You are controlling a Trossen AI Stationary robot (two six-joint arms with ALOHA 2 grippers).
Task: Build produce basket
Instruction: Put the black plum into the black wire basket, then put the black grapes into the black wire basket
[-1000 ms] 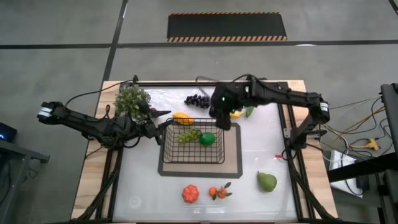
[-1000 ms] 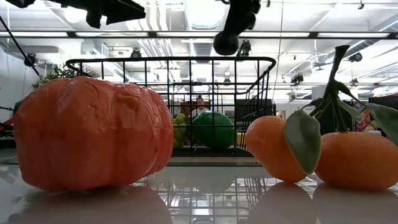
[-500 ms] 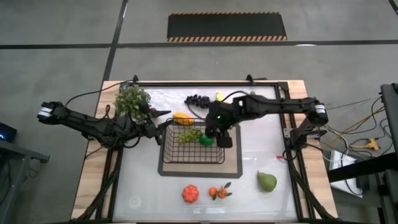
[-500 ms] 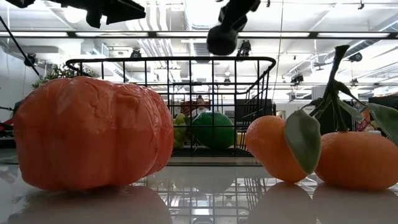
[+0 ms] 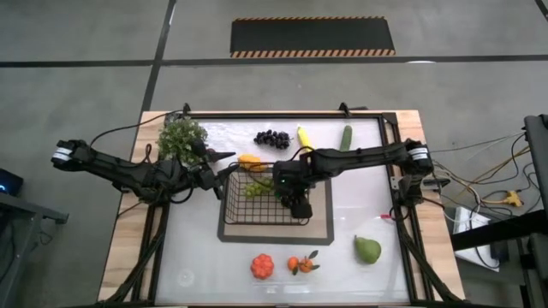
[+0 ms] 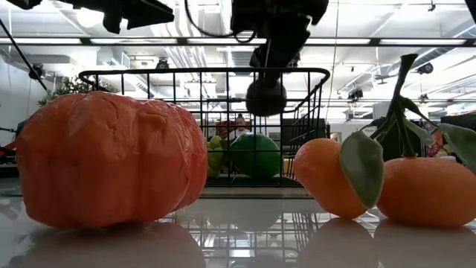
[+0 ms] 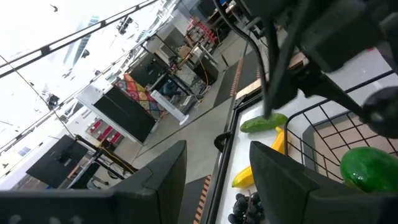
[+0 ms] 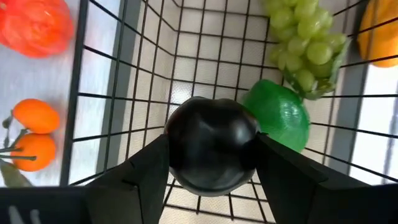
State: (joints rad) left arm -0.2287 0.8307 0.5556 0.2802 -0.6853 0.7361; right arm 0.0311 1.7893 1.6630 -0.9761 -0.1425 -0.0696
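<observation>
Gripping a dark round fruit [image 8: 211,152], right claw [image 5: 295,198] hangs over the black wire basket [image 5: 235,211], fingers part open on both sides of it; low view shows fruit just below rim level. Inside basket: green grapes [image 8: 305,53] + green round fruit [image 8: 278,118]. Left claw [image 5: 224,157] waits near basket's far-left corner, fingers apart, nothing held. Pear [image 5: 367,250], tomato [image 5: 262,266], oranges [image 5: 300,264] sit on counter [image 5: 360,197] outside basket.
</observation>
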